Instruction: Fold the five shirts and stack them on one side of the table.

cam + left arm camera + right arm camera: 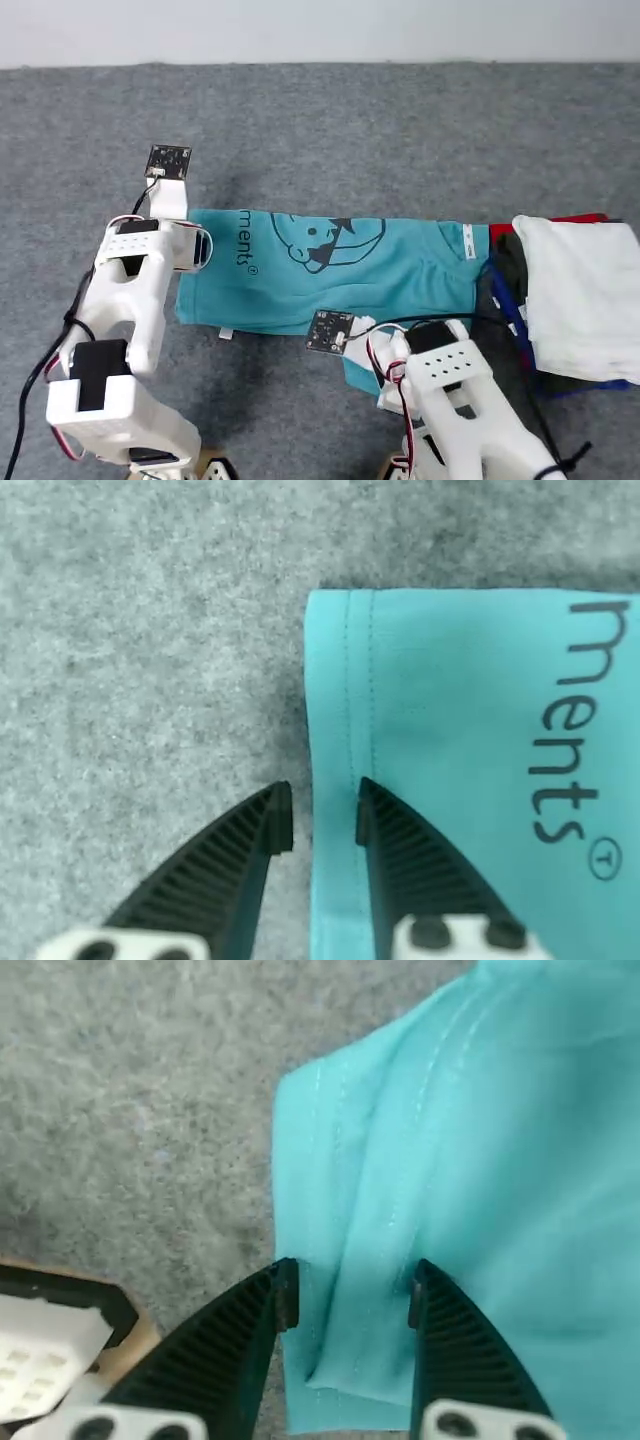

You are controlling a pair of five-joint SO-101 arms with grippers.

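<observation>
Table (400, 130): lies under everything.
Spread shirt (330, 270): flat across the middle of the table, running left to right.
Stack of shirts (575, 300): at the table's right side, one upon another, just right of the spread shirt and touching its right end.
Left arm (130, 300): at the front left, stretched back to the spread shirt's left end.
Left gripper (322, 815): at that left edge, one finger over the table, the other over the cloth, hem between.
Right arm (450, 380): at the front, right of middle, before the spread shirt.
Right gripper (350, 1295): at the spread shirt's near edge, a finger on either side of a fold by the corner.
</observation>
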